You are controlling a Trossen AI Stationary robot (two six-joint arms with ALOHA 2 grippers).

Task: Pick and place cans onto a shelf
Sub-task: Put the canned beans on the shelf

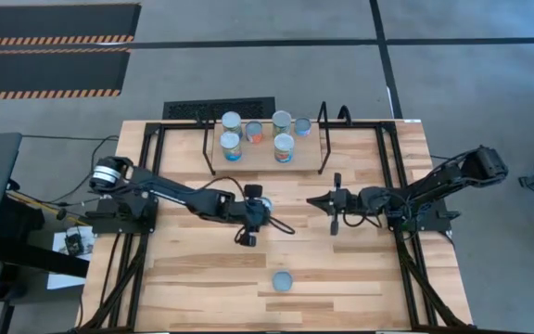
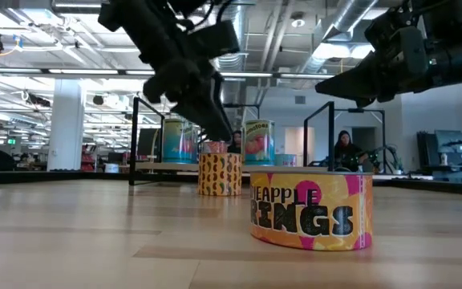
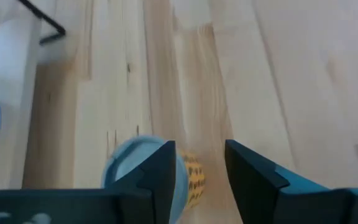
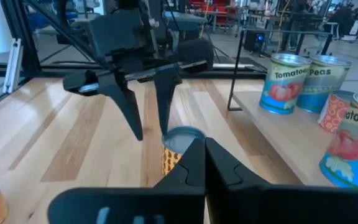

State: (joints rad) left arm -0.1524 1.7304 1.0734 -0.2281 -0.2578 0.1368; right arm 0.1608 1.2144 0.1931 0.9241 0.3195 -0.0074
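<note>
Nearest the low camera: one short tin with a yellow-and-pink pineapple-rings label, upright on the light wooden table, lower centre of the high view, apart from both arms.

Left arm: reaches from the left edge toward frame centre. Left claw is partly open, its fingers just beside a small tin with a grey-blue top and orange patterned label; no contact can be confirmed. This tin stands on the table below the shelf.

Shelf: low rack of black wire end frames with a pale wooden board, upper centre. Six labelled tins stand on the board, among them tomato tins and a peas tin.

Right arm: enters from the right edge. Right claw is pressed together with nothing between its fingers, right of the orange tin and clear of it.
</note>
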